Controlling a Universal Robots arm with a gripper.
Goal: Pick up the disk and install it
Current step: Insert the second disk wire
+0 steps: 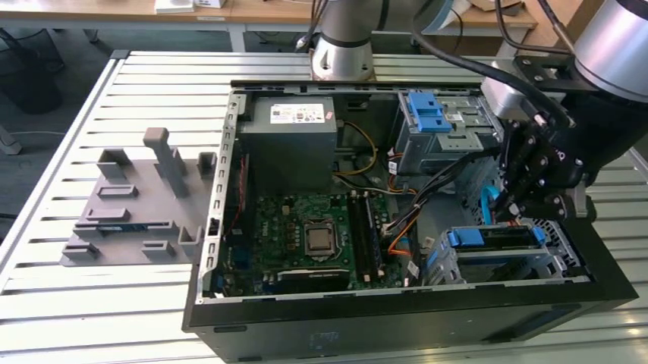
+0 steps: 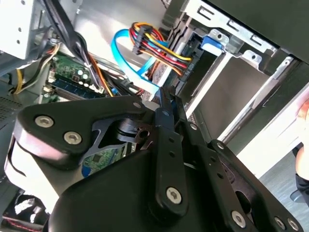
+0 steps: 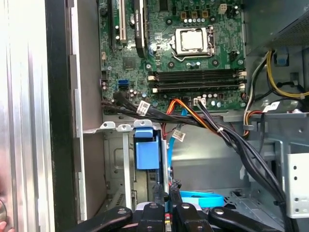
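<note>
The disk (image 1: 503, 238), a dark slab in a blue carrier, lies in the silver cage at the near corner of the open computer case, on the exterior view's right. Its blue carrier end (image 3: 146, 153) also appears in the first wrist view. My gripper (image 1: 514, 214) hangs just above the disk, fingers pointing down. In both wrist views the black fingers (image 3: 157, 193) stand nearly closed, most likely on the light-blue flat cable. The gripper tip (image 2: 168, 94) is close to the cage rails. Whether it touches the disk I cannot tell.
A light-blue flat cable (image 3: 200, 198) and a coloured wire bundle (image 2: 159, 50) run at the fingers. A second cage with a blue latch (image 1: 435, 114) stands behind, next to a grey metal box (image 1: 294, 136) and the motherboard (image 1: 314, 235). A grey fixture (image 1: 136, 201) sits on the table.
</note>
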